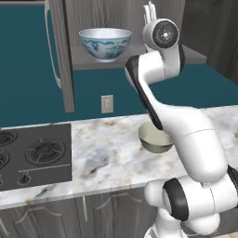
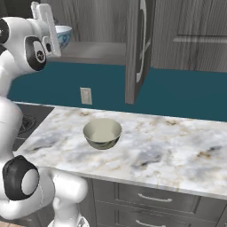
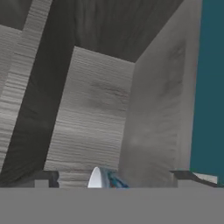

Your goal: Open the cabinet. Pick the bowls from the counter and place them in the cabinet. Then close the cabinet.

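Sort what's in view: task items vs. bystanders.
Task items:
- cabinet, doors open
- white floral bowl, on the cabinet's floor
- cream-olive bowl, on the counter
- gripper, open, up at the cabinet

Bystanders:
- gas cooktop
- wall outlet
- lower drawers

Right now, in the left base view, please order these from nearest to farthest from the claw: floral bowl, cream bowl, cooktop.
1. Floral bowl, on the cabinet floor left of the claw.
2. Cream bowl, below on the counter.
3. Cooktop, far lower left.
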Robot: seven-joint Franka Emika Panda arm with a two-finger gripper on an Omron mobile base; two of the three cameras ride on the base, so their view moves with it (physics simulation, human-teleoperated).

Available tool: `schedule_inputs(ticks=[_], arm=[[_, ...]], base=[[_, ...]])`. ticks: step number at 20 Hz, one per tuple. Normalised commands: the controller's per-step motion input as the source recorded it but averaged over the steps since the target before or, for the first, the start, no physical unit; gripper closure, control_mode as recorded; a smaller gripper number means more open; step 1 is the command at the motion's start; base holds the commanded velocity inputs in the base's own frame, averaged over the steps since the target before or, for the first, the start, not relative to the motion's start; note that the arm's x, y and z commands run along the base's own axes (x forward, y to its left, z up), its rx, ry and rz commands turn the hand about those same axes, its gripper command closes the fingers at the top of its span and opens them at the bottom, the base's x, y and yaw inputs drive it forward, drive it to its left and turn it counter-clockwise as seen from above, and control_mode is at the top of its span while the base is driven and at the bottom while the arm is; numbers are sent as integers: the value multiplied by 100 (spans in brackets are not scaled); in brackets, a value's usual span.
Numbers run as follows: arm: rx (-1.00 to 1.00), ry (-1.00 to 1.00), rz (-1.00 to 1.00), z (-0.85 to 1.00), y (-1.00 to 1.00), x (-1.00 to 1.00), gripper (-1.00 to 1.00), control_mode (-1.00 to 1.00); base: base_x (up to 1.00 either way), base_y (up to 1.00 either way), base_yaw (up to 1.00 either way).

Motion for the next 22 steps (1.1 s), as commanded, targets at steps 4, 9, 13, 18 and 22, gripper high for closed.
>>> schedule_inputs(ticks=[4,9,13,18,22], arm=[[7,52,-15,-7,-2,-100,-100,-100],[0,27,-11,-52,-3,-100,-100,-100],[13,2,-11,-84,-37,-82,-100,-100],[18,-3,-5,-72,-33,-48,-100,-100],[19,0,0,-46,-2,-1,-100,-100]], base=[[0,0,0],[0,0,0],[0,0,0],[0,0,0],[0,0,0]])
